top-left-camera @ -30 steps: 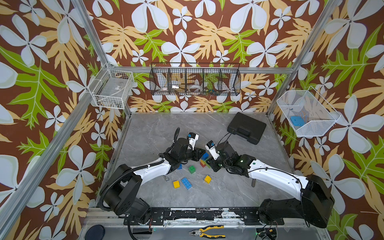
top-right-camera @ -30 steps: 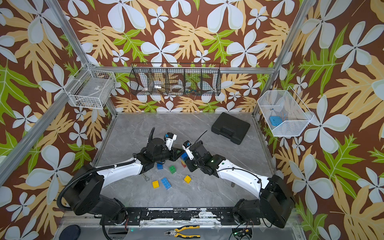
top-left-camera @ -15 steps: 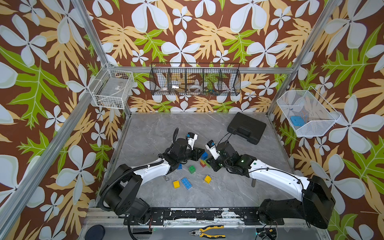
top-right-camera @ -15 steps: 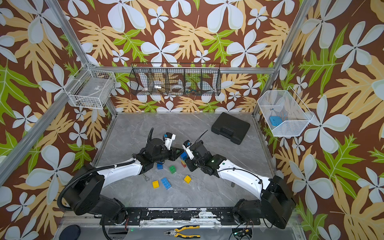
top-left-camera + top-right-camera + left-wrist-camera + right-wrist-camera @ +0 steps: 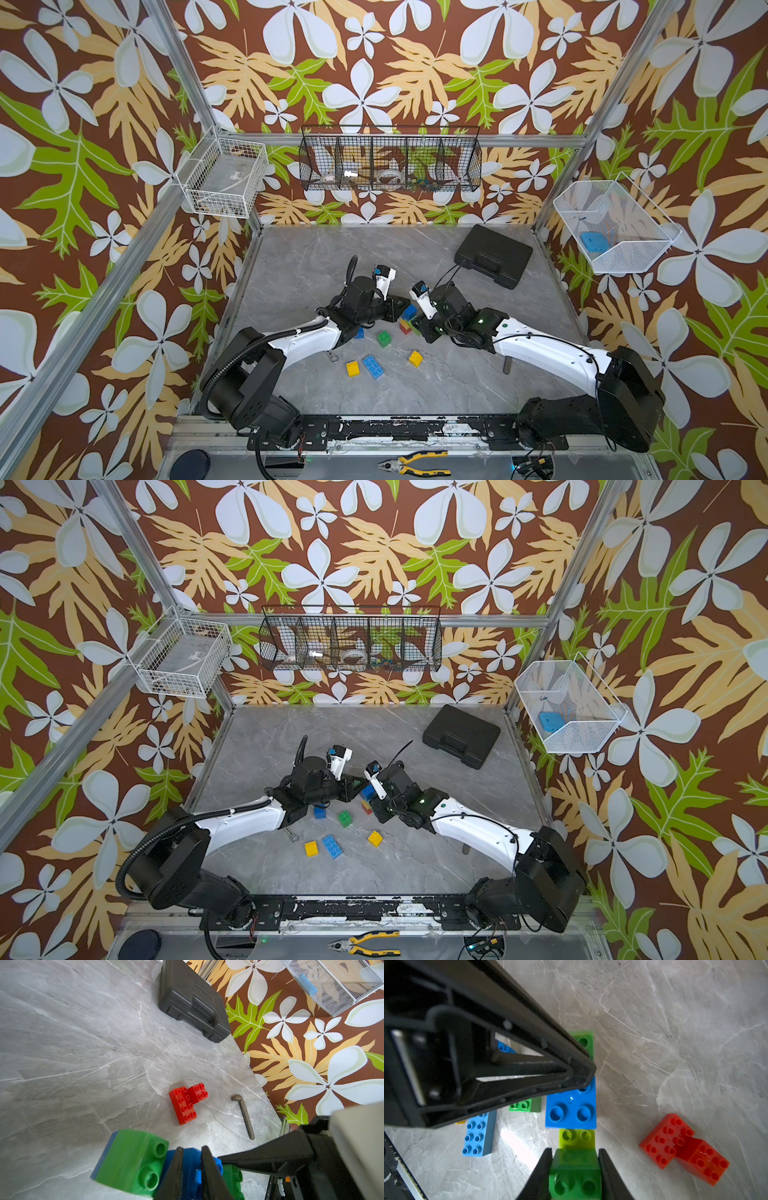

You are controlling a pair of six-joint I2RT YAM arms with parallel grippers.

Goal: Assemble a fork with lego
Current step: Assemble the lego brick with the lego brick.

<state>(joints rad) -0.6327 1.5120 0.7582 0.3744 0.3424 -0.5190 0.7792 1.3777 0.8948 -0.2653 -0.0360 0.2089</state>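
the right gripper (image 5: 575, 1150) is closed on the dark green brick (image 5: 575, 1176), one jaw on each side face. this brick is one end of a short row of bricks (image 5: 409, 314). the left gripper (image 5: 192, 1148) has its jaws almost together, and its tip rests on the studded top of the blue brick (image 5: 571, 1113) in the middle of the row. i cannot see that it holds anything. between these two bricks sits a lime brick (image 5: 576, 1136), and past the blue one there is another green brick (image 5: 584, 1040), so four pieces stand in one line. i judge this line is the handle of the fork, or part of it, and that the blue piece is being pushed to seat.

on the robot's side of the row lie loose pieces: a yellow brick (image 5: 353, 368) just beside a long blue brick (image 5: 372, 366), then a second yellow brick (image 5: 415, 358), and nearer to the row a loose green brick (image 5: 385, 338). beside the row, not touching it, lies a red pair (image 5: 683, 1147) joined in an l shape. well beyond the row lies a black case (image 5: 493, 255).

no forked end shows on the row, so the prongs seem to be left to do.
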